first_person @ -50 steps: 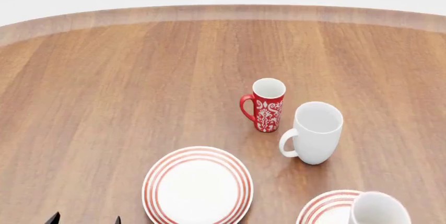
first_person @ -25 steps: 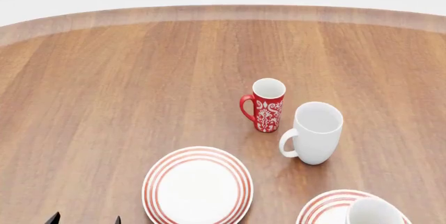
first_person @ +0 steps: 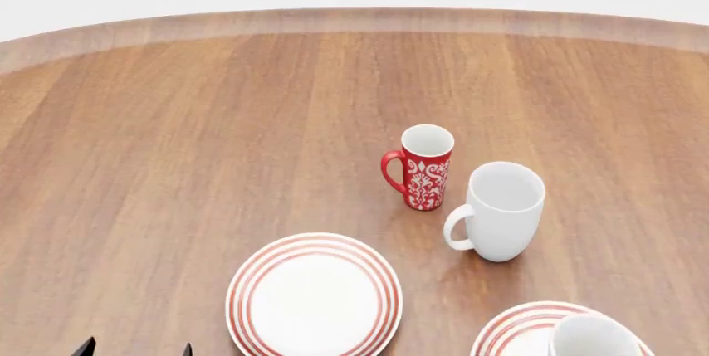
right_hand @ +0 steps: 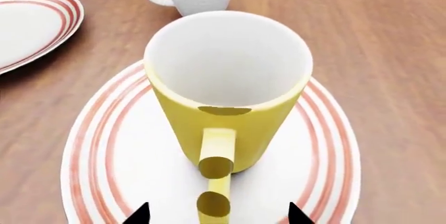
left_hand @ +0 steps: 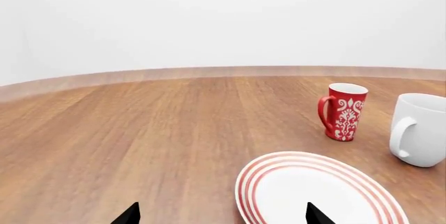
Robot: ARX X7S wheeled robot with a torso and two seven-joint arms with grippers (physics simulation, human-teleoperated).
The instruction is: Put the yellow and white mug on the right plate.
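Head view first: the yellow and white mug (first_person: 595, 335) shows only its white mouth at the bottom right edge, sitting over the right plate (first_person: 512, 329), whose red rings peek out beside it. Since a second ago that mouth has sunk lower in the picture; over the last half second it has not moved. Up the wooden table (first_person: 222, 124) stand the red mug (first_person: 422, 167) and, just beside it, the white mug (first_person: 502, 210); the left plate (first_person: 315, 295) lies bare. Two dark tips of the left gripper (first_person: 134, 348) poke in at the bottom edge.

Left wrist view: the left gripper (left_hand: 221, 214) hangs low over the table, tips spread wide, nothing between them.

Right wrist view: the mug (right_hand: 229, 85) stands upright on the middle of the plate (right_hand: 104, 145), yellow wall, white inside, handle toward the camera. The right gripper (right_hand: 216, 214) has its two dark tips either side of the handle, apart from it — let go.
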